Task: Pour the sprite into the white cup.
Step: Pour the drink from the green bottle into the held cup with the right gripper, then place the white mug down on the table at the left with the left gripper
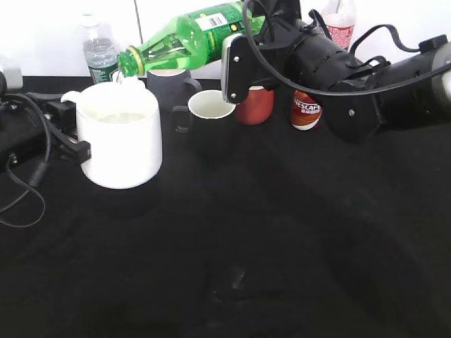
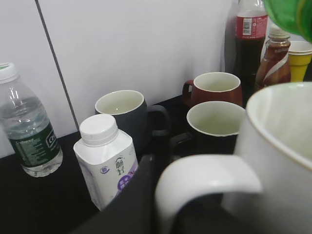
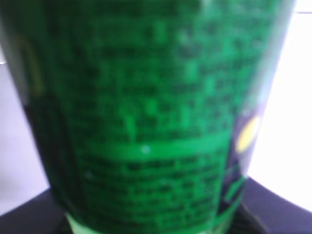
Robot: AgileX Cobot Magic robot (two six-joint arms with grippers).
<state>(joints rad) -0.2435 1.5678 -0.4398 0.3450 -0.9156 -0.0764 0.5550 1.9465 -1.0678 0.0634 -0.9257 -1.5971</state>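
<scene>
The sprite is a green bottle held tilted, neck down to the left. Its open mouth is over the far rim of the white cup, which has pale liquid inside. My right gripper is shut on the bottle's body. The bottle's label fills the right wrist view, hiding the fingers. My left gripper is shut on the cup's handle at the cup's left side. In the left wrist view the white cup and its handle are close up, with one dark finger beside the handle. The bottle's green tip shows at the top right.
Behind the cup stand a grey mug, a black mug with a white inside, a red mug and a Nescafe bottle. A water bottle stands at the back left. A small milk bottle and a cola bottle are nearby.
</scene>
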